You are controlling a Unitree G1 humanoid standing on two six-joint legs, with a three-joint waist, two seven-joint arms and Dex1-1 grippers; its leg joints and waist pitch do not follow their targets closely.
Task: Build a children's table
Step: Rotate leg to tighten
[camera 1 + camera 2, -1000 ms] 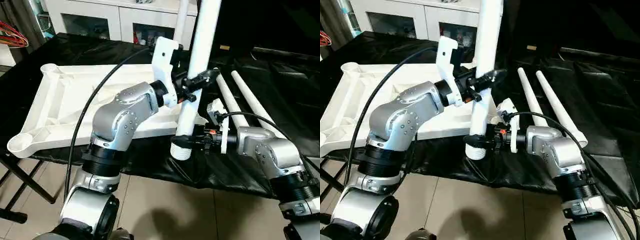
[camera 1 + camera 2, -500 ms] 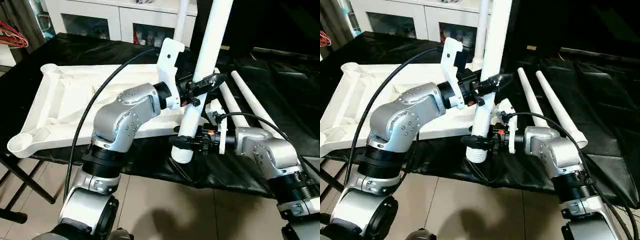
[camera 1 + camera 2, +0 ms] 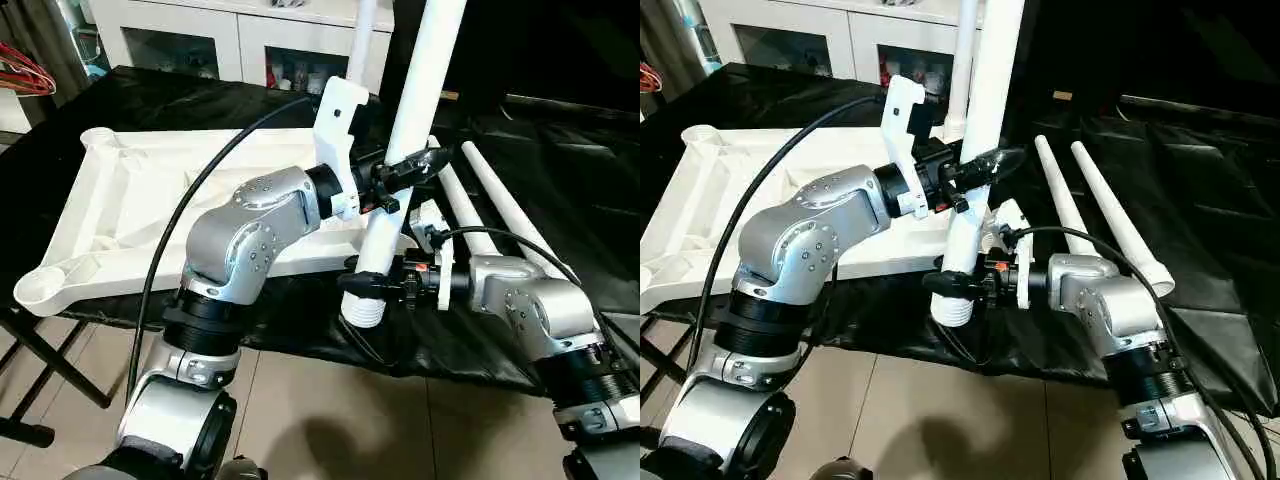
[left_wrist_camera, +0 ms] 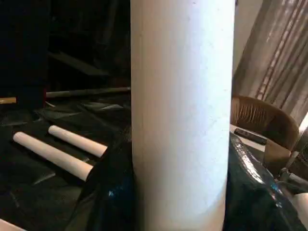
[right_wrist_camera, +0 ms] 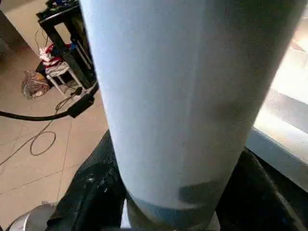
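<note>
Tabletop (image 3: 150, 200) upside down on black-covered bench, near-left socket empty | leg (image 3: 405, 140) upright, left gripper (image 3: 400, 178) clamping its middle, right gripper (image 3: 385, 288) clamping near its threaded end | two legs (image 3: 500, 205) loose at right | assembly barely begun

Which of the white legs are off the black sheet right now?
The leg held near-upright between both tools: left tool grips mid-shaft, right tool just above its threaded end; and the leg standing in the tabletop's far-right socket. The other two legs lie flat, side by side, on the black sheet.
</note>
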